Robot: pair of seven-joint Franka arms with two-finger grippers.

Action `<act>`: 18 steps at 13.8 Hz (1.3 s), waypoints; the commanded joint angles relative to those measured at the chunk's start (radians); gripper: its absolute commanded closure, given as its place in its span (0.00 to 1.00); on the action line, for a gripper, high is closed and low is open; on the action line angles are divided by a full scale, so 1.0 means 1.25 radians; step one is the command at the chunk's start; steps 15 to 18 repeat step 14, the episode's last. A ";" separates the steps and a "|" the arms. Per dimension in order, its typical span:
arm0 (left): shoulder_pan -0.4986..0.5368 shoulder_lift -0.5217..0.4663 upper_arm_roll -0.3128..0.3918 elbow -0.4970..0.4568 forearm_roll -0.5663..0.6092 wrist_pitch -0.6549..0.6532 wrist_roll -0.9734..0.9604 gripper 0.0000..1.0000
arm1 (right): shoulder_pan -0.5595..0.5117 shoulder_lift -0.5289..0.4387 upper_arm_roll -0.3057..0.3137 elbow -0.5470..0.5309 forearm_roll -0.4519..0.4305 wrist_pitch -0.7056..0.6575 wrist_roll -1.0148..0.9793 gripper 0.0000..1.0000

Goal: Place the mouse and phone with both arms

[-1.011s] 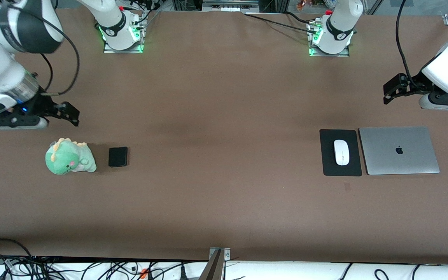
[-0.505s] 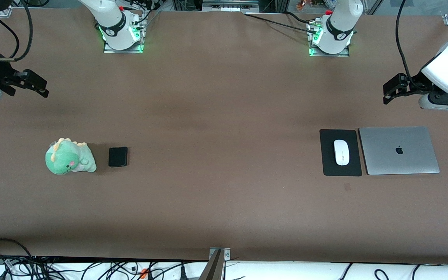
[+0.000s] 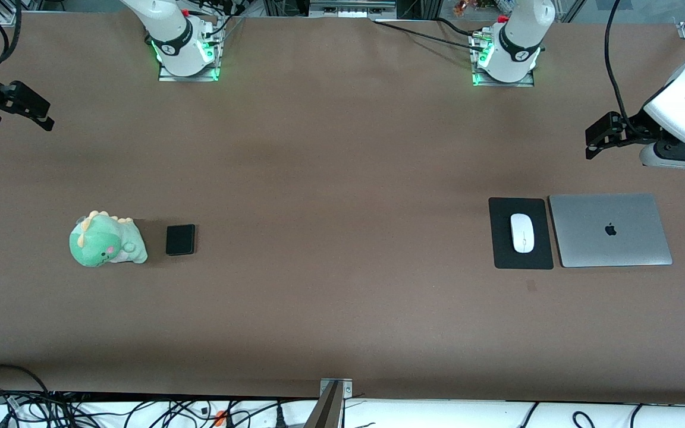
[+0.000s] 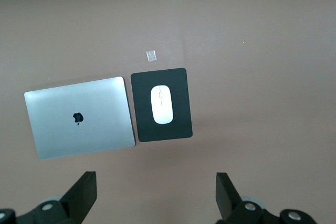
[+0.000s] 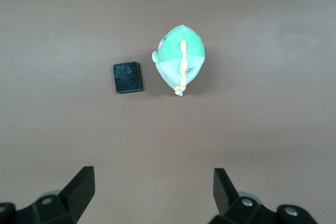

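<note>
The white mouse (image 3: pixel 521 232) lies on a black mouse pad (image 3: pixel 520 259) toward the left arm's end of the table; it also shows in the left wrist view (image 4: pixel 161 105). The small black phone (image 3: pixel 180 239) lies flat beside a green plush toy (image 3: pixel 104 240) toward the right arm's end; it also shows in the right wrist view (image 5: pixel 127 77). My left gripper (image 3: pixel 598 137) is open and empty, up in the air over bare table near the laptop. My right gripper (image 3: pixel 27 110) is open and empty, high over the table's edge at the right arm's end.
A closed silver laptop (image 3: pixel 609 229) lies beside the mouse pad, also in the left wrist view (image 4: pixel 79 117). A small pale mark (image 4: pixel 151 55) is on the table near the pad. Cables (image 3: pixel 81 410) hang along the edge nearest the front camera.
My right gripper has risen and drawn away from the plush toy and phone toward the table's edge. The left arm, mouse and phone have not moved.
</note>
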 commanded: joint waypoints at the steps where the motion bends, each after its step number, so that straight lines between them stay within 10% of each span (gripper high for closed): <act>1: -0.001 -0.008 0.001 0.004 -0.022 -0.003 -0.006 0.00 | -0.013 0.009 -0.001 0.040 0.018 -0.030 -0.019 0.00; 18: -0.002 -0.009 0.001 0.005 -0.022 -0.003 -0.006 0.00 | -0.008 0.014 0.009 0.041 0.039 -0.030 -0.019 0.00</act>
